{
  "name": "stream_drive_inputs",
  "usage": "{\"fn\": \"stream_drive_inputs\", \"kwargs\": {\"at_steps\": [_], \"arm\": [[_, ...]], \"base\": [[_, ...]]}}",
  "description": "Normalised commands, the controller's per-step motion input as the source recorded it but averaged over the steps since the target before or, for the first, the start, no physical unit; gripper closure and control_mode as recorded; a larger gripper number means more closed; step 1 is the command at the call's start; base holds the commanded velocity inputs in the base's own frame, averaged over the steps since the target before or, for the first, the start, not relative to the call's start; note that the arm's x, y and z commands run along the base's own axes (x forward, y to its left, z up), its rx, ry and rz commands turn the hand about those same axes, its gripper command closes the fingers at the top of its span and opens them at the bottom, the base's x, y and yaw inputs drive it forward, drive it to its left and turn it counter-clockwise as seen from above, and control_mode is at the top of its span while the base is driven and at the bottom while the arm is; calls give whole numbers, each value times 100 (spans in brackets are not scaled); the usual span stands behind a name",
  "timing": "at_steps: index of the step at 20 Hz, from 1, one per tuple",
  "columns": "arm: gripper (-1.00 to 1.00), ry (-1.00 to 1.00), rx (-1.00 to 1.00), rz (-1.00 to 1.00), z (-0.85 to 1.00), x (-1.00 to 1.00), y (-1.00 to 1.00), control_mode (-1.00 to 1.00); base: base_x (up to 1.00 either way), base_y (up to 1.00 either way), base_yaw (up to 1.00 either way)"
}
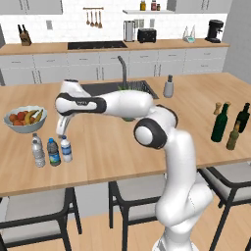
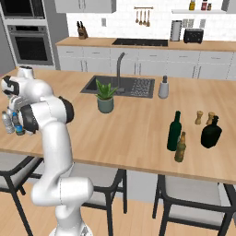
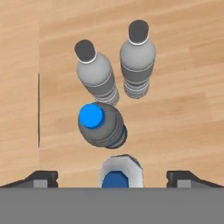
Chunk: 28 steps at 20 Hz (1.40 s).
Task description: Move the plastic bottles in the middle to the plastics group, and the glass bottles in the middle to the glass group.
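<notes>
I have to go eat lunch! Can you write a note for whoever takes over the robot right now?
Gripper: jaws open, holding nothing, above the white bottle.
Plastics: white bottle and dark bottle stand beside the clear bottles.
Glass: green wine bottle stands next to the olive-brown bottle, near the blackish bottle.
Done: sorting looks finished.
Left: probably just lift the arm away.

kitchen: sink (image 1: 128, 88), oven (image 2: 28, 44), cabinets (image 1: 34, 67)

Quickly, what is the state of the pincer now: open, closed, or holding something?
Pincer: open, holding nothing, above the water bottles on the counter.
</notes>
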Motion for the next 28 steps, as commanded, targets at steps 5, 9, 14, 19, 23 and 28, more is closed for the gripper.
{"fn": "stream_drive_inputs", "kwargs": {"at_steps": [5, 9, 14, 19, 23, 28], "arm": [[-100, -9, 0, -8, 41, -53, -69, -100], [-100, -13, 0, -15, 24, -61, -100, -100], [-100, -11, -1, -21, 18, -46, -98, -100], [-100, -11, 0, -29, 21, -50, -100, -100], [-100, -3, 0, -38, 36, -28, -100, -100], [-100, 0, 0, -43, 41, -23, -100, -100]], "base": [[0, 0, 0], [0, 0, 0], [0, 0, 0], [0, 0, 0], [0, 0, 0], [0, 0, 0]]}}
